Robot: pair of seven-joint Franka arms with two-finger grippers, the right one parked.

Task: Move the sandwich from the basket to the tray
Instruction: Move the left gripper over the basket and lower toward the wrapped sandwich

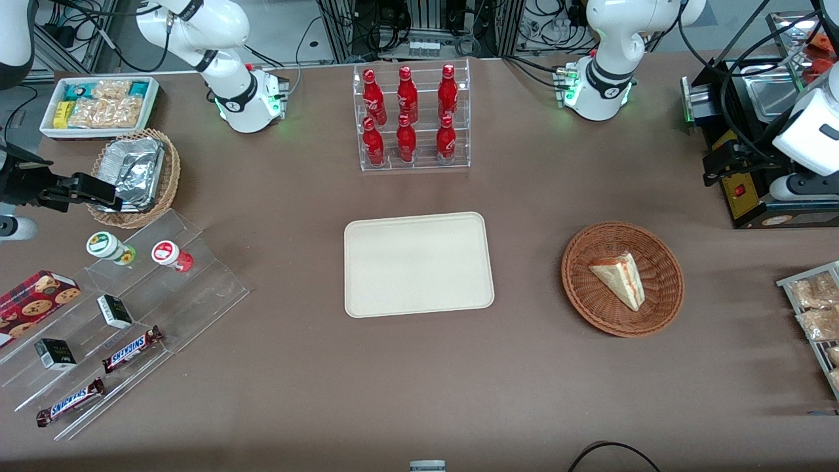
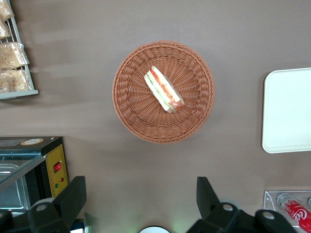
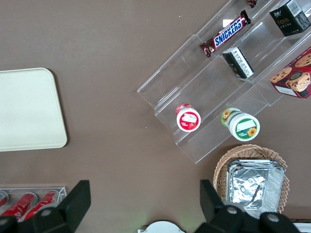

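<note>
Left wrist view shows the jaws (image 2: pixel 141 204) spread wide and holding nothing, raised well above the brown worktop (image 2: pixel 146 19). Ahead of them, apart from both fingers, sits the reddish-brown wicker basket (image 2: pixel 127 108) with the sandwich (image 2: pixel 164 90) lying in its middle, the red, orange and green filling edge turned upward. The cream tray (image 2: pixel 287 110) lies off to one side of the jaws, well apart from the basket. In the front view the sandwich (image 1: pixel 619 279) rests in the basket (image 1: pixel 583 288), and the tray (image 1: pixel 418 263) lies bare beside it, toward the parked arm's end.
</note>
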